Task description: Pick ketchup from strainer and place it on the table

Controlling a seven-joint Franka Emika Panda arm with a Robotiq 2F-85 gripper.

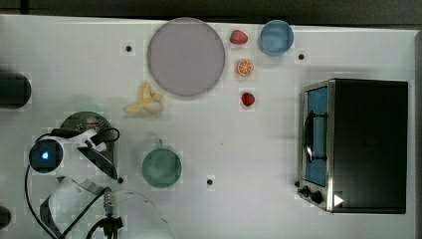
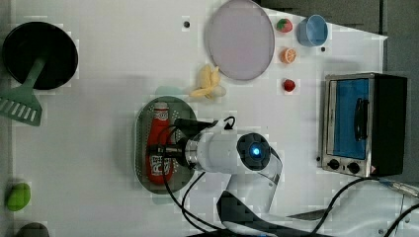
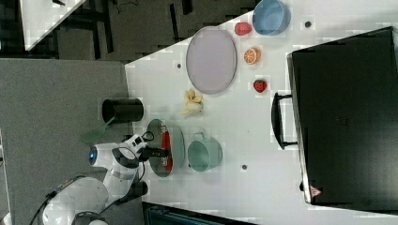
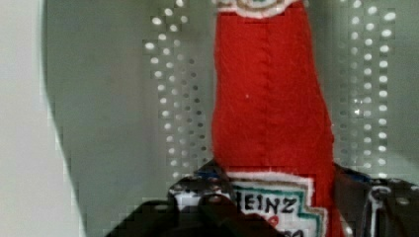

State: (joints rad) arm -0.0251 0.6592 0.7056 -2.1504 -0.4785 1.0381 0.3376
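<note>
Straddling the ketchup (image 4: 269, 108) at its label, your tool (image 4: 276, 197) has fingers either side; they pinch the bottle. Strainer (image 2: 143, 143) walls surround it.

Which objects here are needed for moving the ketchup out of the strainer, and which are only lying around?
Needed:
- ketchup
- strainer
- table
- tool

Lying around:
- mug
- plate
- banana
- two strawberries
- orange slice
- blue bowl
- toaster oven
</note>
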